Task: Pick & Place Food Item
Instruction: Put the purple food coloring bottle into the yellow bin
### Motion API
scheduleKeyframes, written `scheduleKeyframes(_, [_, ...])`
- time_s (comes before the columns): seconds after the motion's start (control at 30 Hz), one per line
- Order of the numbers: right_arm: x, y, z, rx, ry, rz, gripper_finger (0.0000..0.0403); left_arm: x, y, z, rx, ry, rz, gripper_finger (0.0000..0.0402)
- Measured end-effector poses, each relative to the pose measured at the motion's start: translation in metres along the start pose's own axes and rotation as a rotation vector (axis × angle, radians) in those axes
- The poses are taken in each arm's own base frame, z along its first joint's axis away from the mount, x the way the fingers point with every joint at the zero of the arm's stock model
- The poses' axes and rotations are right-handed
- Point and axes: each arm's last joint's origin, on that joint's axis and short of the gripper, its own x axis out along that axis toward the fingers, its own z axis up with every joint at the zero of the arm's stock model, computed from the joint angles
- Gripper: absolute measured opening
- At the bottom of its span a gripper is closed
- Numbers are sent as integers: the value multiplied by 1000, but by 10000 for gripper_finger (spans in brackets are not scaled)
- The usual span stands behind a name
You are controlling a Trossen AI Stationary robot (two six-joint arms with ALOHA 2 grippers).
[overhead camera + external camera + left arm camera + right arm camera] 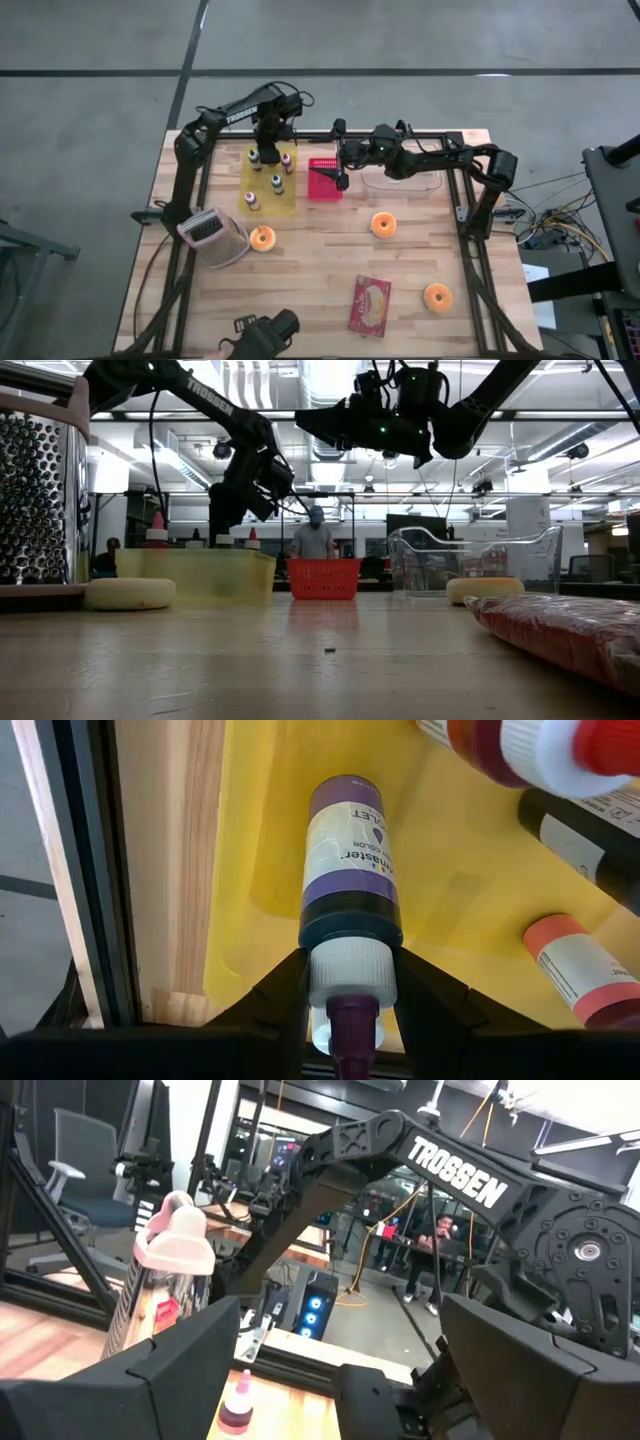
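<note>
A violet food-colour bottle (350,850) with a white cap sits upright near the middle of the yellow tray's far side, and my left gripper (264,148) is shut on it from above. In the high view this bottle (255,157) is hidden under the gripper. Other small bottles (277,183) stand in the same tray. My right gripper (338,176) hangs open over the red basket (325,188), pointing about level toward the table's left, with nothing between its fingers (190,1350). My left gripper pinches the bottle's white cap (345,970) between its two fingers (270,995), one on each side. The fingers come from above, pointing steeply down along the bottle. The bottle is upright below them, inside the tray; whether its base rests on the tray floor I cannot tell.
A clear plastic container (405,182) stands right of the red basket. Orange doughnuts (262,237) (382,224) (437,295), a red snack packet (370,305) and a metal grater (212,235) lie on the wooden table. A black frame rail (95,870) runs beside the tray.
</note>
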Motion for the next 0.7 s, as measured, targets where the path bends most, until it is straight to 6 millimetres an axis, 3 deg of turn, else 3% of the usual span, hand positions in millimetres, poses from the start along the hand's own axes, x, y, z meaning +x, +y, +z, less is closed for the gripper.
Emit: scheduleKeyframes(0.7, [0, 1, -3, 7, 24, 6, 345, 0, -1, 5, -7, -33, 14, 122])
